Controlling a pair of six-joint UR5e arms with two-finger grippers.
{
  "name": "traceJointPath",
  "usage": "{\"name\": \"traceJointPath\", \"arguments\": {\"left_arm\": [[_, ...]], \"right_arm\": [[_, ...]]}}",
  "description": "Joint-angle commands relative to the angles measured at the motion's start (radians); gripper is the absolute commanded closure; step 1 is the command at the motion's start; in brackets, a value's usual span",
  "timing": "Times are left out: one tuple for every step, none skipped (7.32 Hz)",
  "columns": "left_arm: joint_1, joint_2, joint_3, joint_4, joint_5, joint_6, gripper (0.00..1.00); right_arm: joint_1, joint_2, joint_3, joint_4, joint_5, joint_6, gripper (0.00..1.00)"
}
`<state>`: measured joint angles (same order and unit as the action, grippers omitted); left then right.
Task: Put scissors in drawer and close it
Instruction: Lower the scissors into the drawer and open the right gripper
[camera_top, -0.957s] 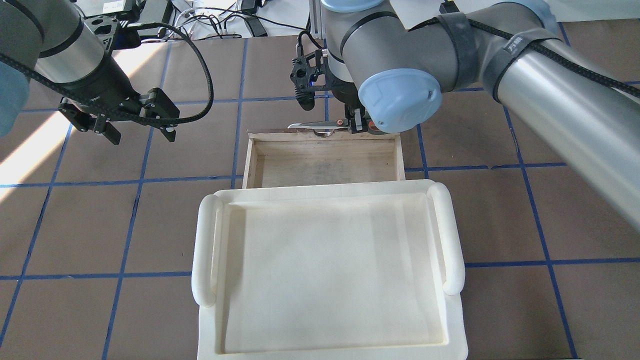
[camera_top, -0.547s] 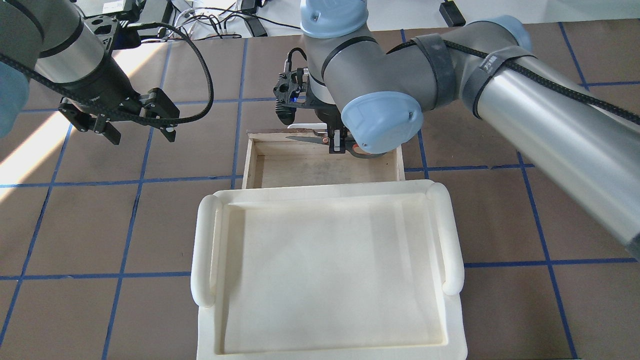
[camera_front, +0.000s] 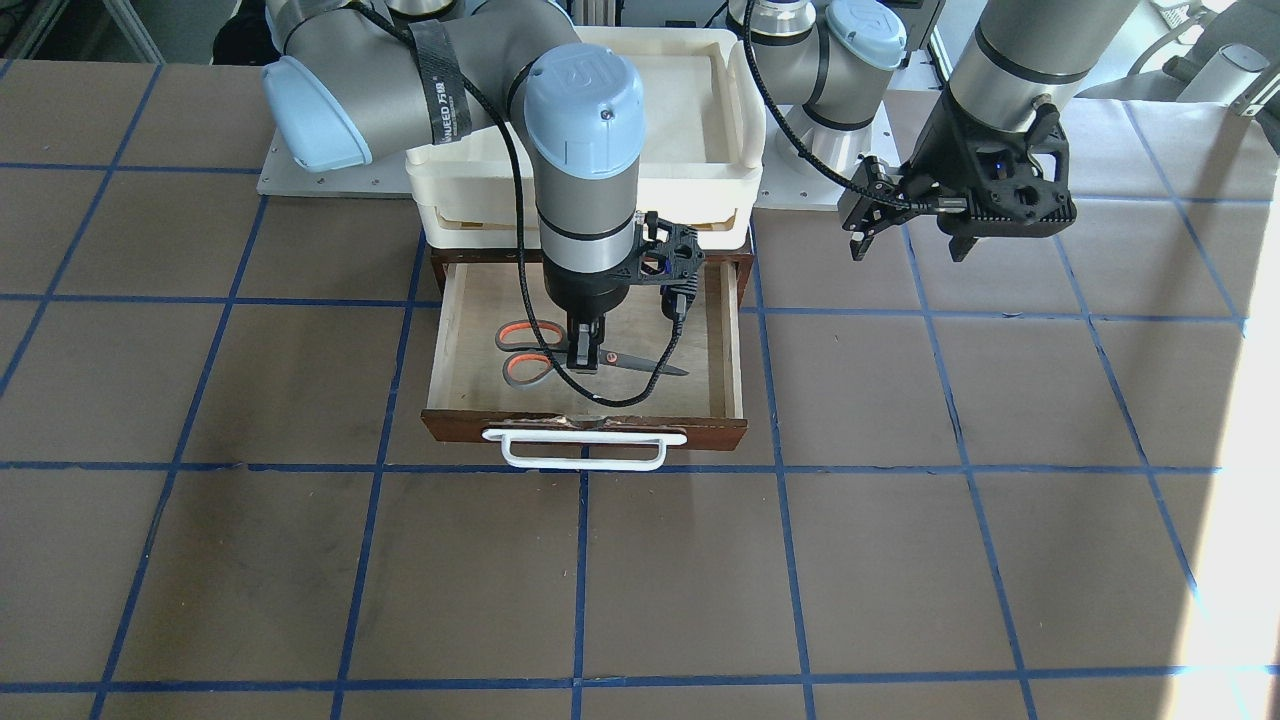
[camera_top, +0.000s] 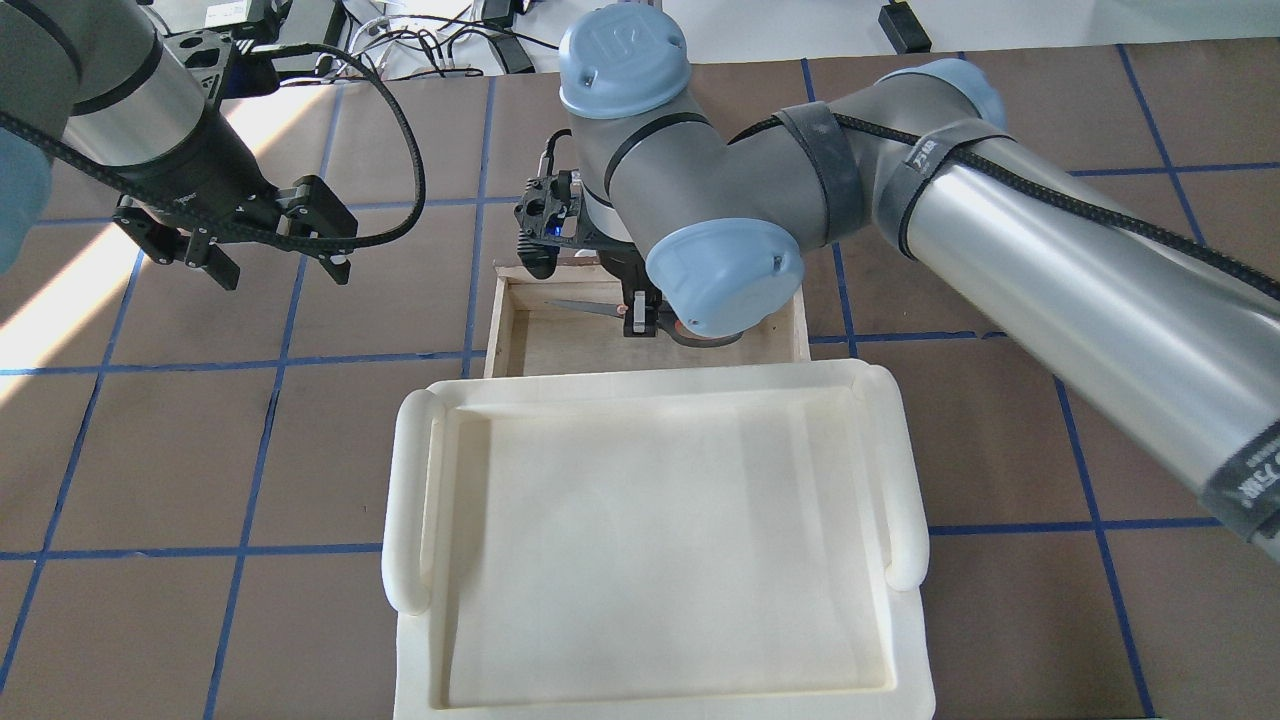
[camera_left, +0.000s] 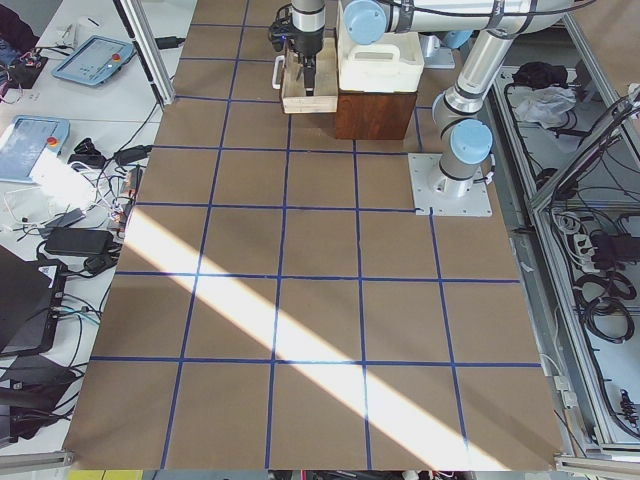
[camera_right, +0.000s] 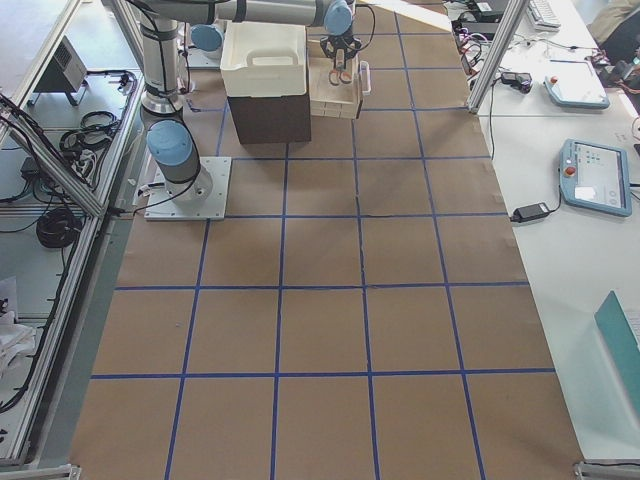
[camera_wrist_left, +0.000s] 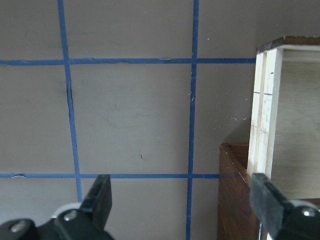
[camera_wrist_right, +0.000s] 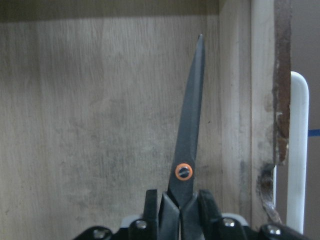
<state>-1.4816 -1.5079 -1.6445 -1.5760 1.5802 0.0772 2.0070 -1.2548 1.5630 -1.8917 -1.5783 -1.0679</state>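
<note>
Inside the wide, shallow wooden drawer (camera_front: 455, 330) with its dark reddish-brown front, which stands pulled open, my right gripper (camera_front: 585, 356) pinches the orange-and-grey-handled scissors (camera_front: 640, 363) just behind the pivot, blades pointing toward my left. I cannot tell whether they rest on the pale plywood floor or hang just above it. From overhead my blue-capped wrist joint (camera_top: 725, 275) hides only part of the loop handles, and the dark blades show. My left gripper (camera_front: 907, 245) hovers well apart over the brown table (camera_front: 300, 560), fingers spread wide, holding nothing. My right wrist view shows a long stretch of the white bar handle (camera_front: 585, 450).
</note>
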Motion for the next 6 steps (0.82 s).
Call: {"name": "traceJointPath", "arguments": {"left_arm": [[0.004,0.005,0.000,-0.009,0.000,0.006,0.00],[0.003,0.005,0.000,-0.009,0.000,0.006,0.00],[0.001,0.005,0.000,-0.010,0.000,0.006,0.00],[0.001,0.005,0.000,-0.010,0.001,0.004,0.00],[0.001,0.003,0.000,-0.010,0.001,0.004,0.00],[0.001,0.003,0.000,-0.010,0.001,0.004,0.00]], "right_arm": [[0.004,0.018,0.017,-0.013,0.003,0.002,1.00],[0.004,0.023,0.017,-0.016,0.004,0.003,1.00],[0.004,0.026,0.017,-0.017,0.004,0.003,1.00],[0.007,0.032,0.020,-0.017,0.004,0.003,1.00],[0.009,0.034,0.022,-0.027,0.004,0.005,1.00],[0.009,0.034,0.028,-0.030,0.003,0.006,1.00]]}}
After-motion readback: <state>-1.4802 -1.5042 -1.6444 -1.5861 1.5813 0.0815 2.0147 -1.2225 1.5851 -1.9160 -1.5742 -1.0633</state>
